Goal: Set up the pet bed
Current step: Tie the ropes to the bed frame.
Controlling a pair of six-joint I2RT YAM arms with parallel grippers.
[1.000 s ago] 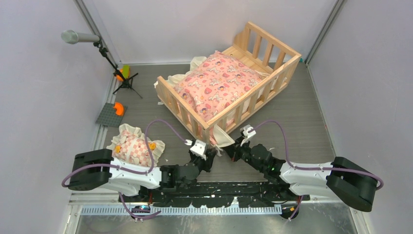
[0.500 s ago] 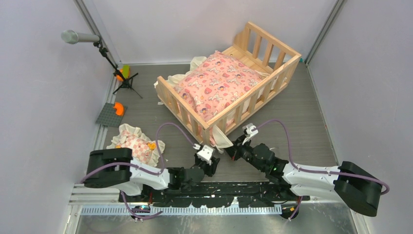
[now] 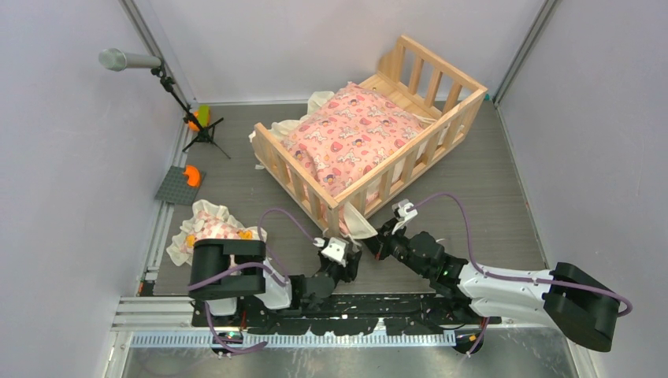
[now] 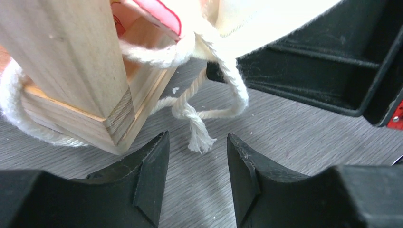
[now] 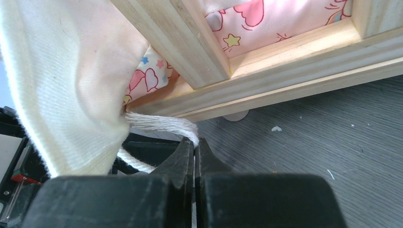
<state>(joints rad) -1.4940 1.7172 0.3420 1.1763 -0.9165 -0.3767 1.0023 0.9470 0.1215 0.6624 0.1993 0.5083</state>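
Observation:
The pet bed (image 3: 450, 118), a pale slatted wooden frame, stands angled at mid-table with a pink printed cushion (image 3: 350, 134) inside. Cream fabric (image 3: 361, 224) hangs out at its near corner post (image 4: 71, 61), and a white cord (image 4: 228, 76) loops around that post. My left gripper (image 4: 197, 138) is open on the table just in front of the post; the cord's frayed end (image 4: 199, 137) lies loose between the fingertips. My right gripper (image 5: 195, 141) is shut on a strand of the white cord (image 5: 161, 124) under the bed's rail (image 5: 285, 90). Both grippers meet at the near corner, left gripper (image 3: 349, 264), right gripper (image 3: 378, 246).
A small frilled pillow (image 3: 206, 230) lies at the left, partly behind my left arm. A microphone stand (image 3: 197, 126) and a grey plate with an orange piece (image 3: 179, 185) sit at far left. Walls close in on three sides.
My left gripper has opened and let go of the cord, drawing back a little toward the near edge as the arm's elbow swung right. The right gripper has stayed put.

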